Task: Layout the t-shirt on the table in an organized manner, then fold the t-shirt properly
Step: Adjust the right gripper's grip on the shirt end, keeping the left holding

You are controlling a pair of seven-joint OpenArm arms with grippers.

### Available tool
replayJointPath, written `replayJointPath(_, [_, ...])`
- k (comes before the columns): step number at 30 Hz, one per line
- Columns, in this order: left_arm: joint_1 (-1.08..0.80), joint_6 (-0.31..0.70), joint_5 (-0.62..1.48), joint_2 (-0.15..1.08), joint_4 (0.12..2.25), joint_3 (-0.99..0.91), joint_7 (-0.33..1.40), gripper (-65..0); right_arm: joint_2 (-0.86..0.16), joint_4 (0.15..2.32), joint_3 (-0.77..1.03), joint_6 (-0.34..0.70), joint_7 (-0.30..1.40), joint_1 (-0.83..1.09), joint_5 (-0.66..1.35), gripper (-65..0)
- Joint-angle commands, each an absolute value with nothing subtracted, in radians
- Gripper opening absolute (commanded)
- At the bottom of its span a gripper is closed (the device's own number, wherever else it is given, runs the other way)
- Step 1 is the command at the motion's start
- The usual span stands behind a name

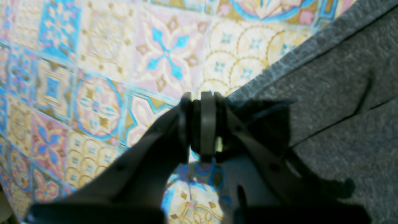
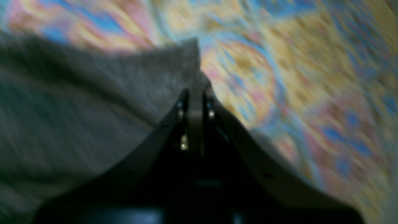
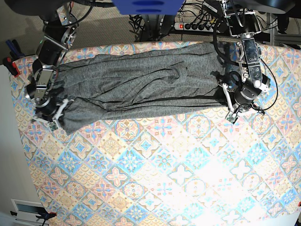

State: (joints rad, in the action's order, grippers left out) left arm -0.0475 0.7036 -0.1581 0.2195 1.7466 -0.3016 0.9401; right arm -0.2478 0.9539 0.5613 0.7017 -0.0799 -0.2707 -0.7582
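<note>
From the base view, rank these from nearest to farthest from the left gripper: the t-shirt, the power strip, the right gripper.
1. t-shirt: its end lies at the left gripper.
2. power strip: off the table's far edge.
3. right gripper: at the shirt's opposite end.

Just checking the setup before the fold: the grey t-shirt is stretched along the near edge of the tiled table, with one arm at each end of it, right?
Not quite. The t-shirt lies along the far edge of the table, not the near one; the base view shows it. The rest holds: the left tool is at one end and the right tool at the other.
</note>
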Motion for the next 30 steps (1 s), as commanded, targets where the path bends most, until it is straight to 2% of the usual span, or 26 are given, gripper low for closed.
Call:
replayJointPath(1, [-0.035,0.698,-0.156,0.232,1.755,-0.305,0.928,-60.9,-0.249,0.998,0.565,0.698,-0.09,-0.285,-0.756,-65.0])
replayJointPath(7, [-0.044,0.698,-0.156,0.228,1.744,-0.305,0.875,-60.9,-0.242,1.15,0.564,0.698,-0.087,-0.285,-0.756,-65.0])
replayJointPath(12, [-0.044,0.698,-0.156,0.226,1.744,-0.305,0.872,-60.9,-0.196,1.167,0.598,0.698,-0.088,-0.283,-0.756,-64.6])
replayJointPath(14, [-0.044,0.698,-0.156,0.225,1.744,-0.305,0.872,-60.9,-0.179,1.168,0.63,0.698,-0.088,-0.285,-0.76,-61.2])
replayJointPath(22, [-0.045,0.698,-0.156,0.225,1.744,-0.305,0.872,-60.9,-0.159,1.15,0.625,0.698,-0.09,-0.285,-0.759,-35.5])
replayJointPath(24, [-0.045,0.698,-0.157,0.225,1.742,-0.305,0.872,-60.9,-0.159,1.107,0.61,0.698,-0.09,-0.285,-0.757,-34.2])
replayJointPath(30, [-0.045,0.698,-0.157,0.223,1.742,-0.303,0.874,-60.9,-0.16,0.923,0.605,0.698,-0.125,-0.374,-0.759,-36.5])
